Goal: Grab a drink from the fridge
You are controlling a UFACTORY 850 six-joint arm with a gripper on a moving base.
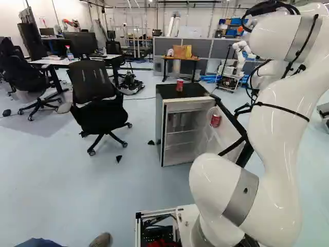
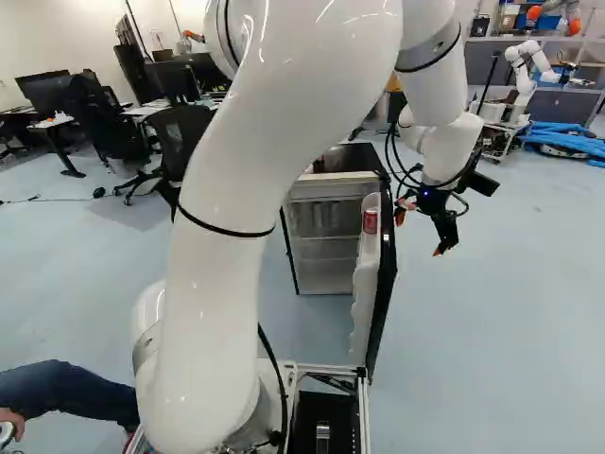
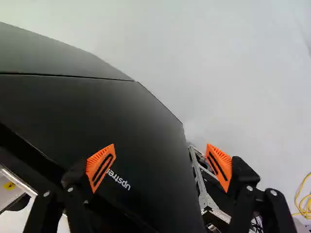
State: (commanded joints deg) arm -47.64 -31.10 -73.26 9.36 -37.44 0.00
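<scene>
The claw (image 2: 419, 235) is wide open, with its two orange pads (image 3: 101, 167) well apart and no drink between them. It is near the outer side of the fridge door (image 2: 386, 274), at the right of the door in the right base view. In the wrist view, the big dark outside of the door lies under and ahead of the claw. A metal frame (image 3: 199, 182) shows by one finger, and a yellow wire (image 3: 303, 208) is on the floor out past that finger.

The fridge (image 1: 195, 90) is open. One red can (image 1: 179, 85) stands up on top of it, near the middle and well in from the front edge. The other red can (image 1: 215, 121) is in the door, up high on the inner side, close to the top edge. The claw is on the other side of the door from that can. Some pale things (image 1: 175, 121) sit inside the fridge, up near its top, but they are too dim to name.

At the left of the fridge in the left base view is a black chair (image 1: 97, 116) on wheels. Two little black bits (image 1: 119, 158) lie on the floor between the chair and the fridge. Far behind the fridge is a table (image 1: 180, 59) with a brown box (image 1: 180, 51) on it. Another robot (image 1: 241, 54) stands back there too, past the right of the fridge, with some blue stuff (image 2: 562, 140) on the floor beside it.
</scene>
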